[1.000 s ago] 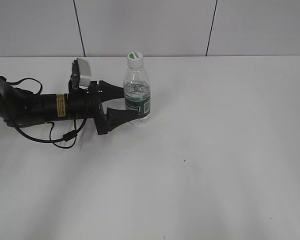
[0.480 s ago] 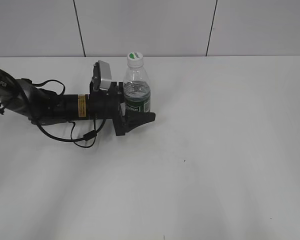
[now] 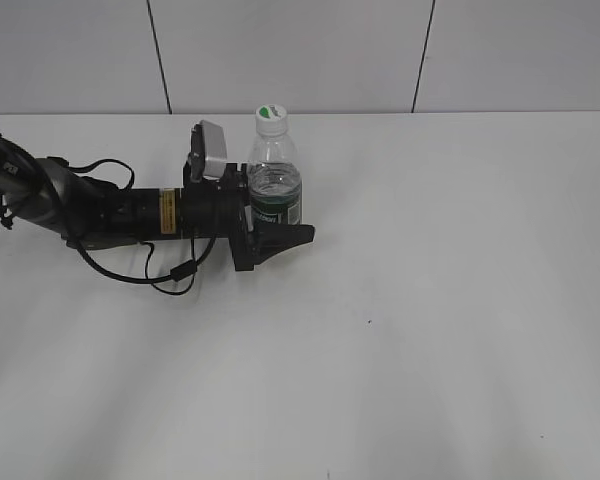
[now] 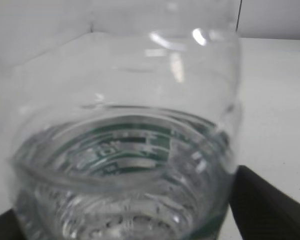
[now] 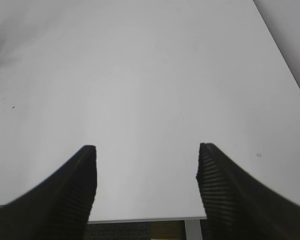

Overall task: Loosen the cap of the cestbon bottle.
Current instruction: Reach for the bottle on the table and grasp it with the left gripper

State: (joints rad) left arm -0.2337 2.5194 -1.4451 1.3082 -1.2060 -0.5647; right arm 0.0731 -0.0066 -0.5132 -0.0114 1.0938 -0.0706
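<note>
Bottle [image 3: 275, 190] upright on table [image 3: 430, 300], cap [image 3: 270, 119] on. Left gripper [image 3: 285, 225] straddles its label band, jaws wide; grip unclear. Right gripper [image 5: 146, 165] spread, empty, over bare table.

White cap [image 3: 270, 119] – green logo; bottle [image 3: 274, 180] label – dark green.

Black left arm [image 3: 130, 212], yellow label, seemingly grey camera.

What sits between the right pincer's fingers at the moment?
Nothing: in the right wrist view the right pincer is open over bare white table, far from the bottle.
</note>
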